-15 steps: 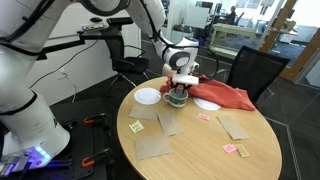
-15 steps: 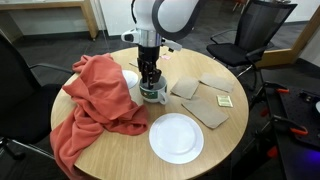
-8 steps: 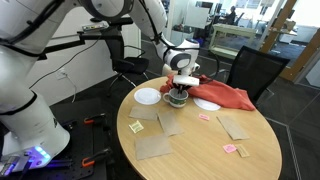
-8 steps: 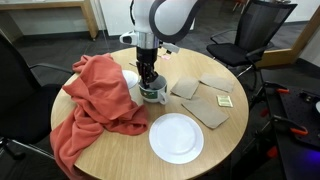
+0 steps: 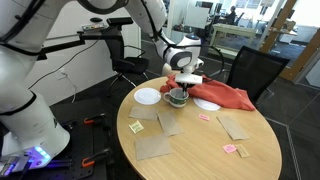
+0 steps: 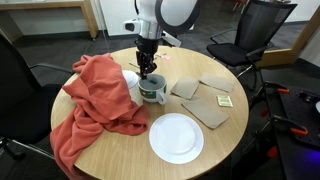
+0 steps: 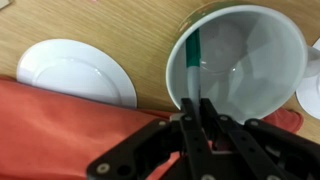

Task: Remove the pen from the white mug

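Note:
The white mug (image 7: 262, 48) stands near the middle of the round table, seen in both exterior views (image 5: 177, 97) (image 6: 154, 92). The greenish-dark pen (image 7: 193, 60) leans against the mug's inner wall. Its upper end runs up between my fingers and its lower end is still inside the mug. My gripper (image 7: 196, 104) is shut on the pen's upper end. It hangs straight above the mug (image 5: 181, 80) (image 6: 148, 71), a little over the rim.
A red cloth (image 6: 95, 97) (image 5: 226, 94) (image 7: 60, 130) lies beside the mug. White plates (image 6: 176, 137) (image 5: 147, 96) (image 7: 70, 70) lie nearby. Brown flat squares (image 6: 208, 108) (image 5: 155, 146) and pink scraps (image 5: 232, 149) lie on the table. Office chairs (image 6: 268, 25) stand around it.
My gripper has risen from down in the mug to just above its rim, with the pen held between the fingers. The mug has stayed in place.

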{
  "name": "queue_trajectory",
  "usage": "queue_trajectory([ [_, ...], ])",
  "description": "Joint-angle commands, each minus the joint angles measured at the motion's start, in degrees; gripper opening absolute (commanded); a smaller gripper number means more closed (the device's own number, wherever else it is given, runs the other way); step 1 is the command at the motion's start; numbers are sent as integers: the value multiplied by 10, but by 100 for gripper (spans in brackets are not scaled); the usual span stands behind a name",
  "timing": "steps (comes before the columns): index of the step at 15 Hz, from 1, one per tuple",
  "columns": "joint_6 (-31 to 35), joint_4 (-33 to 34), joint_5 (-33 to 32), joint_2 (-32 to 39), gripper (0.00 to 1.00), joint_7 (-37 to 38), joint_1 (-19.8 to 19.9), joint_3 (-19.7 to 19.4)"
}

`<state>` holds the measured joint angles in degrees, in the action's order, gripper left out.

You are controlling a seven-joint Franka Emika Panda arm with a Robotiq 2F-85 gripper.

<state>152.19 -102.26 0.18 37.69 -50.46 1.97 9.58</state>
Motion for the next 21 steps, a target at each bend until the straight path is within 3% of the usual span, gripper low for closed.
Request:
queue_trajectory([
  [1, 52, -95, 14, -92, 3, -5, 41, 33],
  [6, 88, -164, 54, -181, 3, -34, 91, 78],
  [8, 82, -179, 74, -210, 3, -41, 97, 78],
  [13, 46, -176, 88, -237, 3, -33, 88, 36],
  [21, -25, -105, 76, -172, 3, -19, 86, -30],
])
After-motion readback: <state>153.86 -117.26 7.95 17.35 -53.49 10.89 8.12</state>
